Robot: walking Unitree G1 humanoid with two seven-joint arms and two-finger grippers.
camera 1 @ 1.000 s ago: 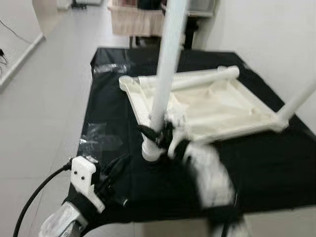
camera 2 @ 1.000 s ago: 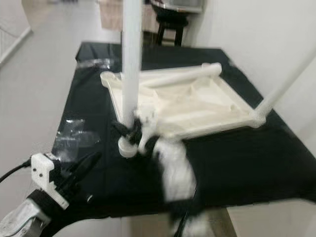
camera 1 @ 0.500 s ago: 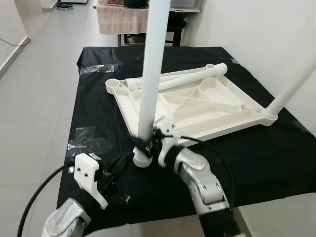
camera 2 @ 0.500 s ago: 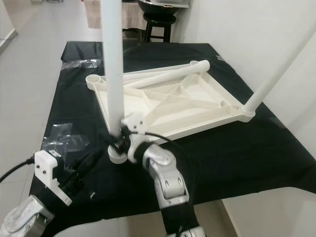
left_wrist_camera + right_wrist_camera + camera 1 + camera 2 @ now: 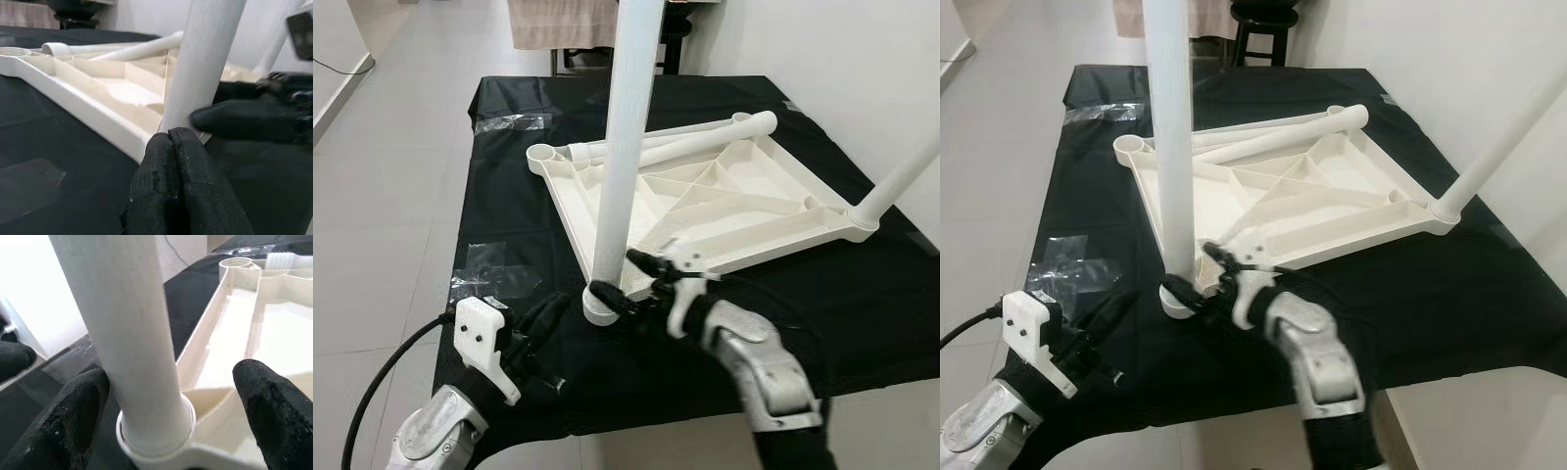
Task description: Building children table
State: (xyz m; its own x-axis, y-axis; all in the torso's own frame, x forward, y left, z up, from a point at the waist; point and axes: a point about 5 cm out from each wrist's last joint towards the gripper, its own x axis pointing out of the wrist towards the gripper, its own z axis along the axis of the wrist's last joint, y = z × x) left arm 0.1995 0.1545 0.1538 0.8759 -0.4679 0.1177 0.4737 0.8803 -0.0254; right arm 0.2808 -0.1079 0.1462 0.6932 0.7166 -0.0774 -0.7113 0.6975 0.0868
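In the left eye view, an upturned white plastic tabletop [image 5: 705, 211] is seen lying on a black-covered surface [image 5: 509, 176], with one white leg [image 5: 625, 157] standing upright in the near-left corner socket [image 5: 600, 308], a second leg [image 5: 901, 181] rising at the right corner, and a loose leg [image 5: 690, 147] lying across the far edge beside an empty socket [image 5: 544, 155]. The right claw [image 5: 625, 284] is held at the base of the upright leg, its fingers spread to either side of it; the left claw [image 5: 551, 318] is placed just left of the same socket. In the right eye view, strips of clear tape are seen on the cloth at the left. In the left wrist view, the left claw's fingers [image 5: 178, 181] are pressed together, their tips at the foot of the leg. In the right wrist view, the right claw's fingers [image 5: 73, 411] are seen wide apart around the leg, with a gap left on one side.
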